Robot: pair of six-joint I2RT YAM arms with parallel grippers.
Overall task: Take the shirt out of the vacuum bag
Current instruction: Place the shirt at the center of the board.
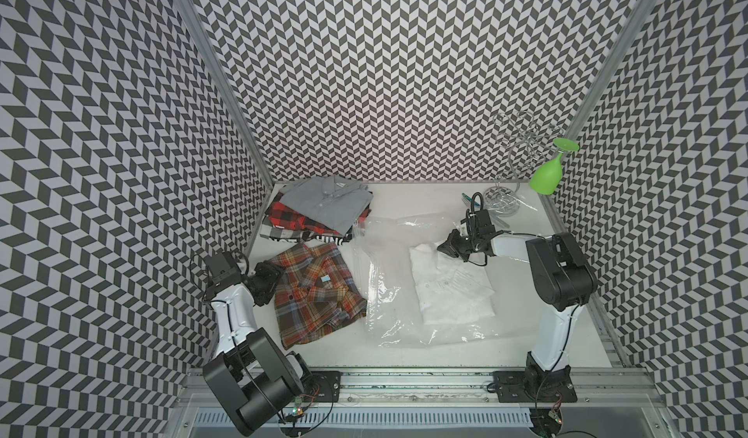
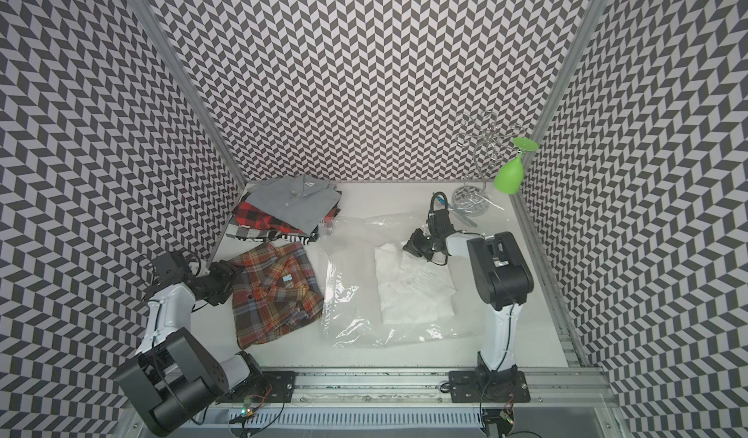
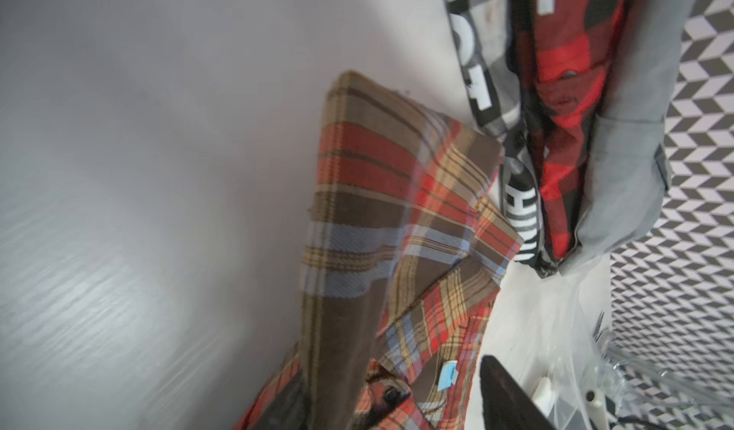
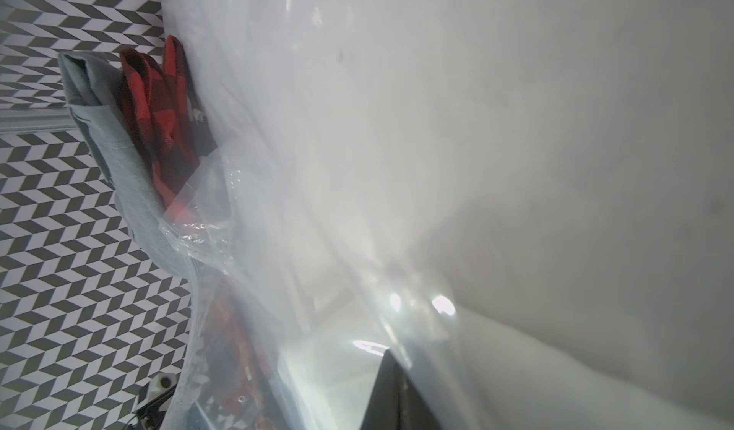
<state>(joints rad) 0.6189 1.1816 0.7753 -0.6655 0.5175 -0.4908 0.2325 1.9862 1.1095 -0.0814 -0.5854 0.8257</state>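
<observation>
The clear crinkly vacuum bag lies across the middle of the white table. A folded white shirt sits under its film at the right end. A brown-orange plaid shirt lies outside the bag, to its left. My left gripper is at this shirt's left edge, jaws apart with cloth between them. My right gripper is at the bag's far right edge, shut on the film, which drapes over its dark finger.
A stack of folded shirts, grey on top, sits at the back left, close to the plaid shirt. A wire rack holding an upside-down green glass stands at the back right. Patterned walls enclose three sides.
</observation>
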